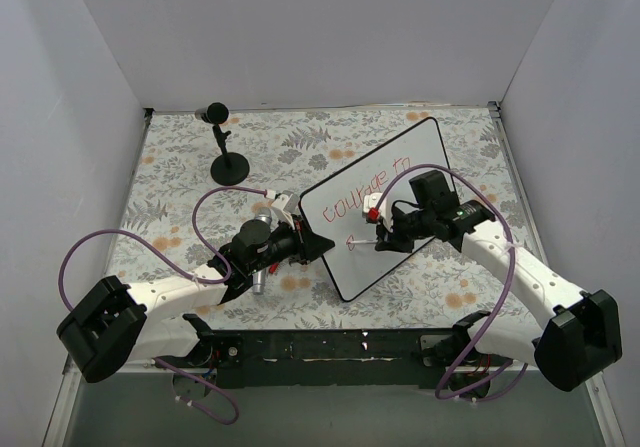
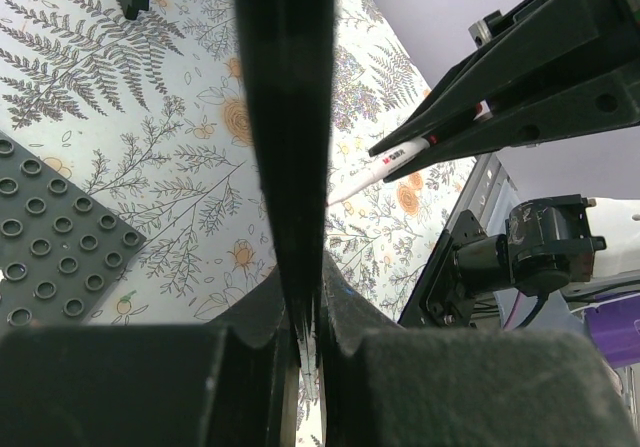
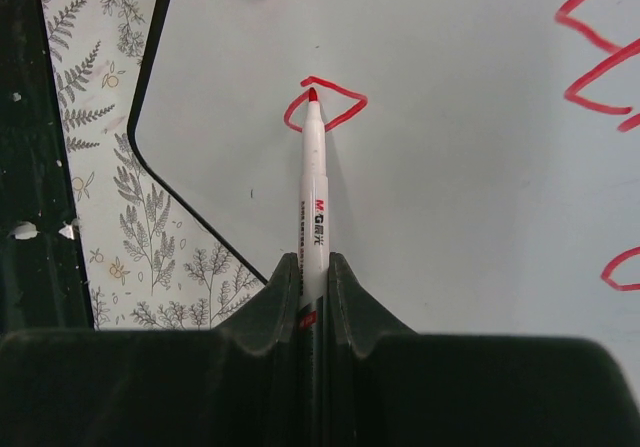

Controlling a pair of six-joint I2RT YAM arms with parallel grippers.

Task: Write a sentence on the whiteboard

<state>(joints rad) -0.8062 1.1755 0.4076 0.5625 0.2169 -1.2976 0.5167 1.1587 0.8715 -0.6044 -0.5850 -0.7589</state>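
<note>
One sentence (image 1: 365, 187) line done; right gripper (image 3: 313, 272), clamping marker (image 3: 315, 167), is starting the second; left gripper (image 2: 300, 307) is pinching whiteboard (image 1: 415, 152) at eight o'clock.

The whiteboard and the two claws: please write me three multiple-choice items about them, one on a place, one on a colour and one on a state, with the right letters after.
1. Where is the tip of the marker?
A. On the whiteboard, at a small red loop
B. On the flowered table cover
C. In the air, beside the board

2. What colour is the writing?
A. Blue
B. Red
C. Black

3. In what state is the left claw?
A. Open, above the table
B. Shut on the marker
C. Shut on the whiteboard's edge

Right letters:
1 A: the right wrist view shows the tip at the loop, with the marker gripped in the right claw.
2 B: the letters are red in the top view.
3 C: the left wrist view shows the board's dark edge pinched between the claw's fingers.
</note>
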